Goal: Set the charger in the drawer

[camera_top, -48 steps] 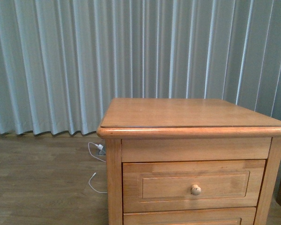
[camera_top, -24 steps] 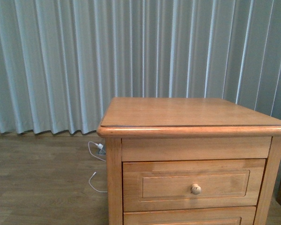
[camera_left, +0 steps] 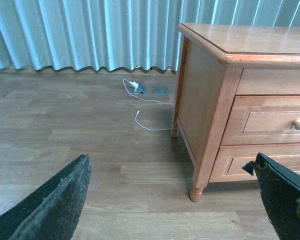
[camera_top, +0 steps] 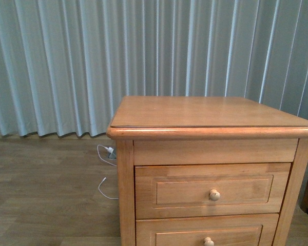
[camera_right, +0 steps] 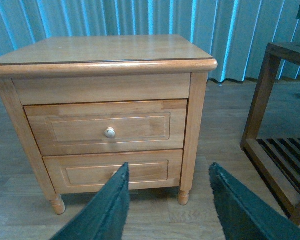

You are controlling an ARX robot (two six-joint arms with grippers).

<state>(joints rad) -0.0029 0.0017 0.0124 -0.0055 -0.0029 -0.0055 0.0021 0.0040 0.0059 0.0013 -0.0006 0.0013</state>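
The charger is on the floor, in view in the front view and the left wrist view. The drawer (camera_top: 211, 190) is the taller upper one in a honey-coloured wooden nightstand (camera_top: 205, 113). It is shut, with a round pale knob, and it also shows in the left wrist view (camera_left: 270, 120) and the right wrist view (camera_right: 107, 127). A shallower drawer (camera_right: 115, 171) below it is shut too. My left gripper (camera_left: 172, 157) is open and empty, low over the floor off the nightstand's left front leg. My right gripper (camera_right: 168, 167) is open and empty in front of the shallower drawer.
The charger's thin white cable (camera_left: 146, 114) with a small white plug lies on the wood floor left of the nightstand, near a floor socket (camera_left: 140, 89). A dark wooden side table (camera_right: 282, 100) with a slatted shelf stands to the right. Grey curtains (camera_top: 92, 61) hang behind.
The front view has shifted: the nightstand sits higher in the frame, and the shallower drawer's knob has come into view. Nothing in the scene itself has moved.
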